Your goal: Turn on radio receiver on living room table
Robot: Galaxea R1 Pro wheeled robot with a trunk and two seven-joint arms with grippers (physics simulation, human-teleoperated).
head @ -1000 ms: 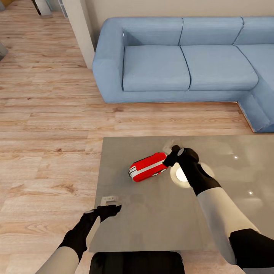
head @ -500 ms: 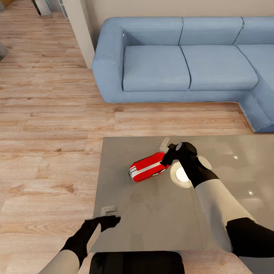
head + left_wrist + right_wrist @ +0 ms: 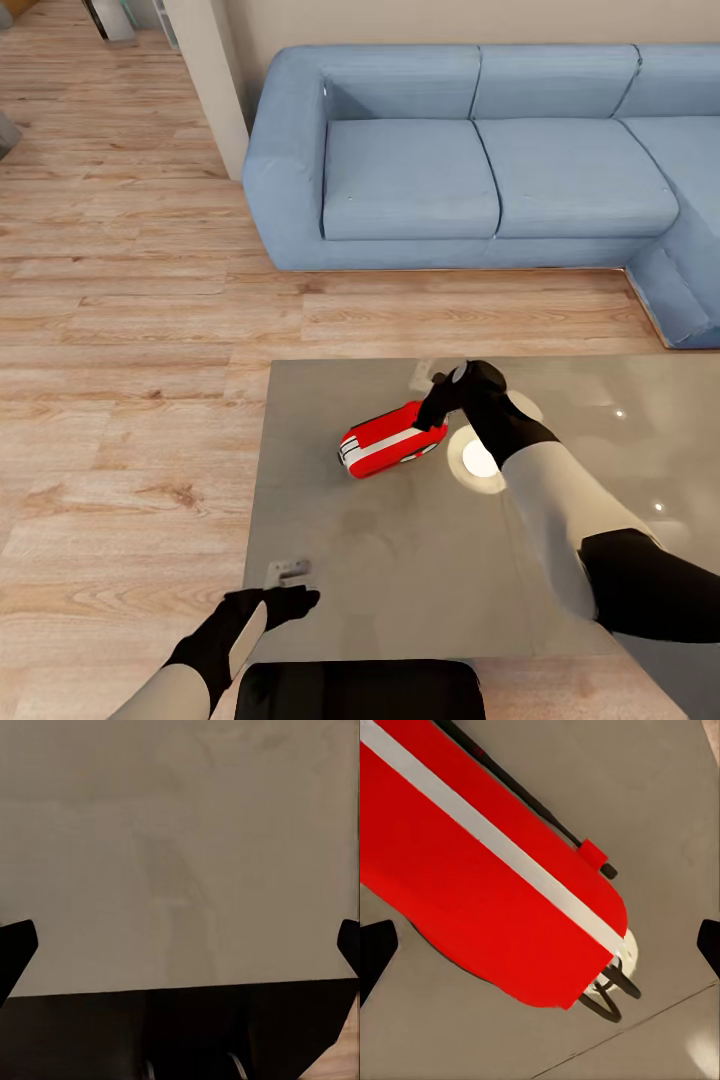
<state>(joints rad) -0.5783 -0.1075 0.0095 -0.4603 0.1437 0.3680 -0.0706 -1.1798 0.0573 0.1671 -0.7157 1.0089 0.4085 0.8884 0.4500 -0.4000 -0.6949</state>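
the living room's light wood plank floor [image 3: 130,330] runs under a blue sectional sofa [image 3: 480,150] with smooth, rounded cushions, set against a beige wall. nearer the robot stands the tabletop [image 3: 400,560], a large low rectangle with a glossy grey-brown surface that mirrors small points of light. on it lies the radio receiver [image 3: 391,439], tipped onto its side near the middle of the far half: a small rounded red box crossed lengthwise by a white band, with a thin dark wire handle along one edge. in the right wrist view the radio receiver [image 3: 487,870] shows its red shell, a small red tab by the handle and curved dark wire loops at its end; no writing can be read. just beside it a round white-glowing light is mirrored in the tabletop. the right hand [image 3: 440,395] hovers right at the radio's far end, its fingers spread wide apart, whether touching cannot be told. the left hand [image 3: 290,600] hangs over the near edge of the tabletop, fingers likewise spread and holding nothing.
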